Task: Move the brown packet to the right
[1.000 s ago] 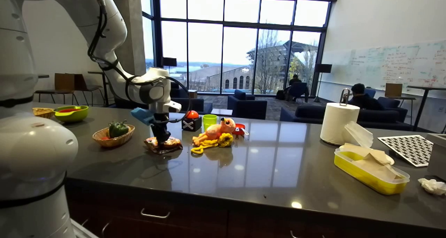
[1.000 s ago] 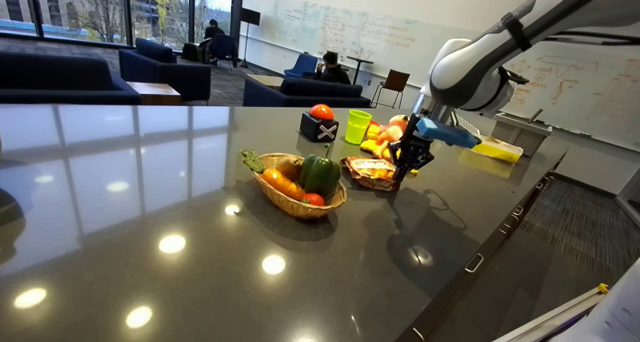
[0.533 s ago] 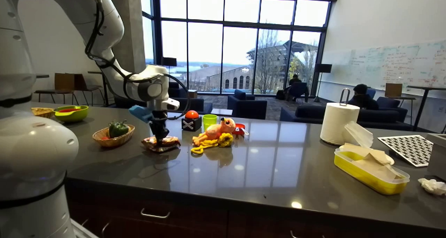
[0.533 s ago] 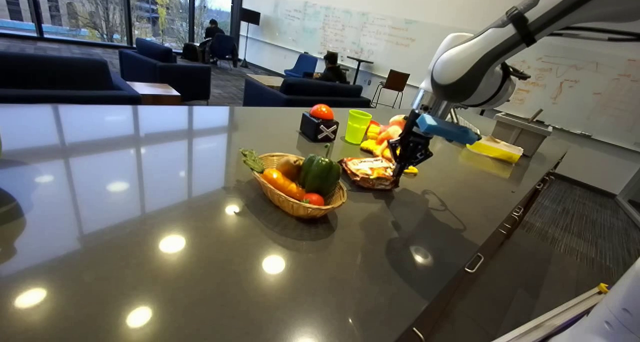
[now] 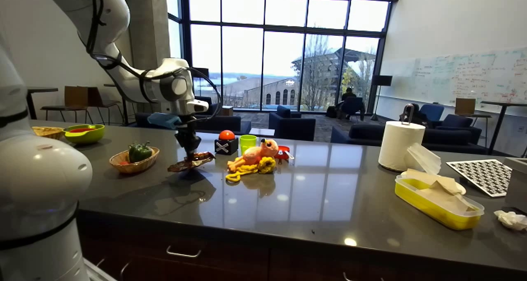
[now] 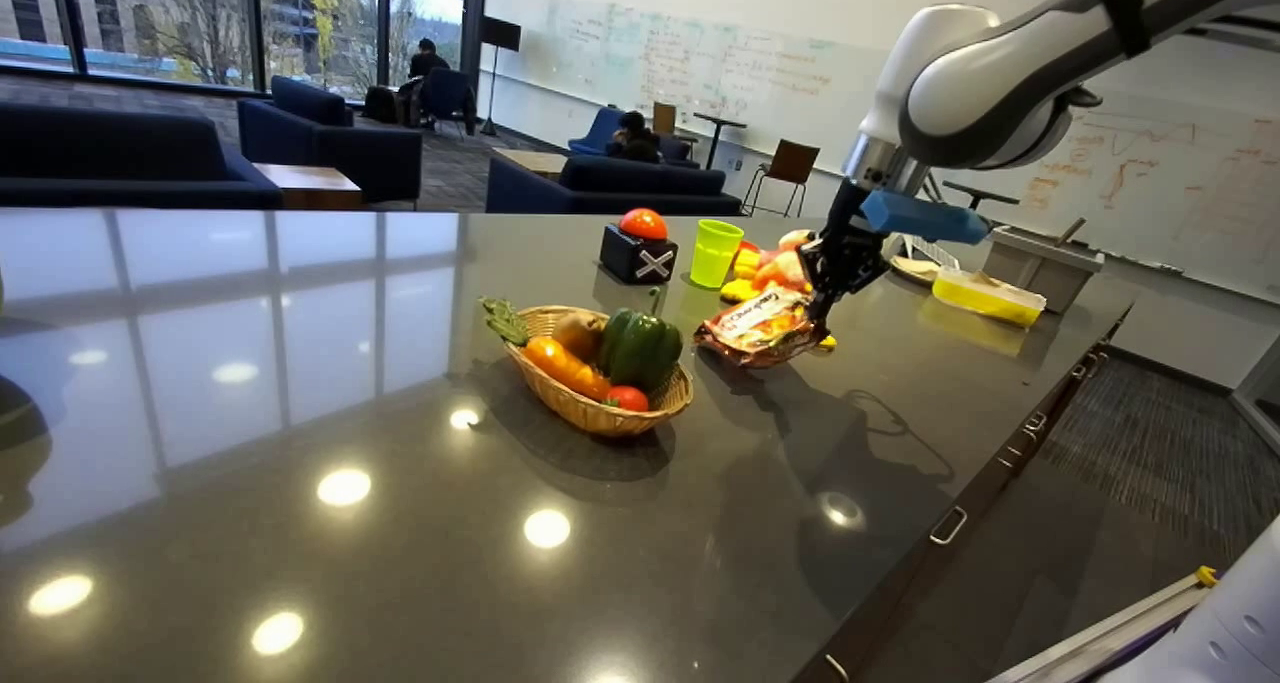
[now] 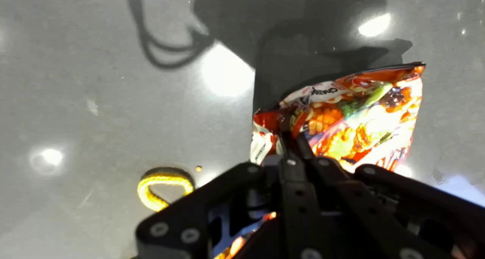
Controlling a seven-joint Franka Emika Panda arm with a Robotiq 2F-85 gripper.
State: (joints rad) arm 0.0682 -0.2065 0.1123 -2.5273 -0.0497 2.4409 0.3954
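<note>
Grey, glossy surface (image 5: 267, 213) with drawers (image 5: 222, 252) below its near edge; over the left half, set back from that edge, a red-brown packet (image 6: 760, 328) is held at a tilt. The claw (image 7: 293, 142) is narrow, pinching the packet by its side nearest the drawers, so that most of it reaches away from the claw towards the far edge. Whether its lower end touches the surface is hard to tell. Just to the right lies a pink toy bird (image 5: 256, 153); to the left sits a wicker basket (image 6: 585, 413). If right means along the near edge towards the yellow tub (image 5: 428, 205), the packet would likely have to rise over the bird or pass between it and the near edge
</note>
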